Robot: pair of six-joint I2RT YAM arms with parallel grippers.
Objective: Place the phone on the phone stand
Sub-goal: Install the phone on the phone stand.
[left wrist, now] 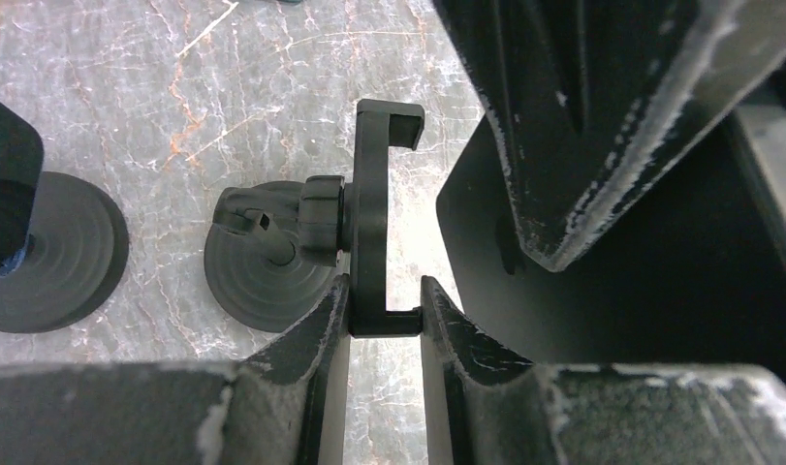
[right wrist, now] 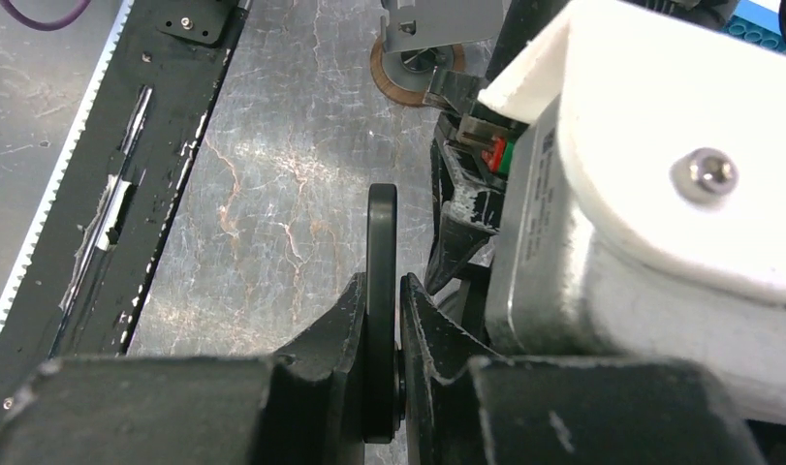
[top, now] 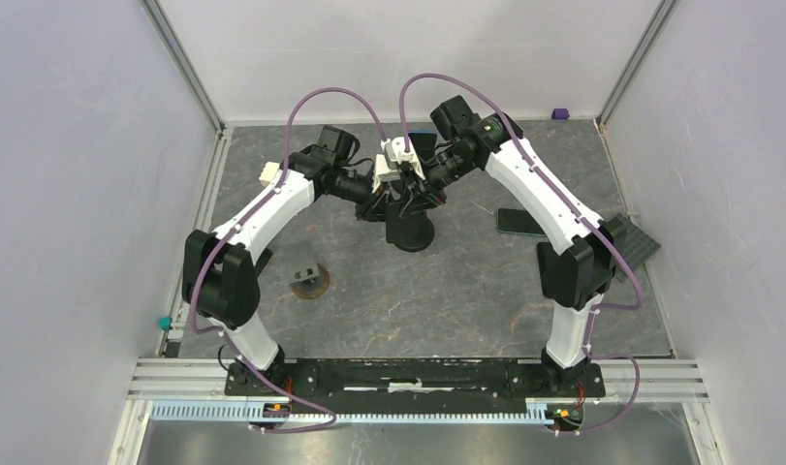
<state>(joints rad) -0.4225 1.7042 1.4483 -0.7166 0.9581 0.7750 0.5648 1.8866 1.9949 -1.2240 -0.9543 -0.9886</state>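
The black phone stand [left wrist: 369, 194] has a round base [left wrist: 263, 281], and its cradle stands edge-on with a hook at each end. My left gripper [left wrist: 386, 291] is shut on the cradle's lower hook. The phone [right wrist: 382, 242] is a thin black slab seen edge-on, and my right gripper [right wrist: 381, 286] is shut on it. Its dark flat face [left wrist: 471, 242] hangs just right of the cradle, apart from it. From above, the left gripper [top: 382, 199] and right gripper [top: 420, 186] meet over the stand's base [top: 411, 235]; the phone is hidden there.
A second round black base [left wrist: 49, 252] stands behind the stand. A dark flat rectangle [top: 518, 221] lies on the table to the right, a ridged dark block [top: 636, 240] by the right wall. A small grey piece on a brown disc [top: 309, 277] sits front left.
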